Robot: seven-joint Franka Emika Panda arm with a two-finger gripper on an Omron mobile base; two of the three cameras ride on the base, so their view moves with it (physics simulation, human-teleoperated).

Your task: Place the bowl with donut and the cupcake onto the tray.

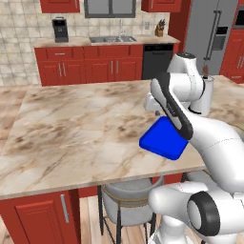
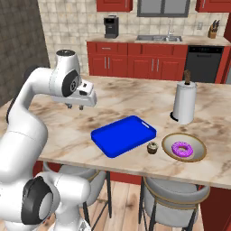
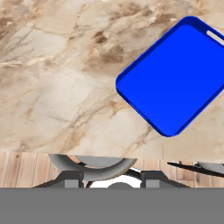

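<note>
marble counter (image 2: pixel 135 101) carries, left to right, the pincer (image 2: pixel 76 106) hanging above bare stone, its jaw state impossible to tell; the blue tray (image 2: pixel 122 135) with nothing on it; the cupcake (image 2: pixel 152 147); the bowl (image 2: pixel 170 145) holding the donut (image 2: pixel 182 149).

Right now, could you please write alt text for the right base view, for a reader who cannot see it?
A blue tray lies bare on a marble counter, with a small cupcake just off its right corner and a pink-frosted donut in a shallow bowl beyond. The white arm's claw hangs above the counter left of the tray, holding nothing. A paper towel roll stands behind the bowl.
</note>
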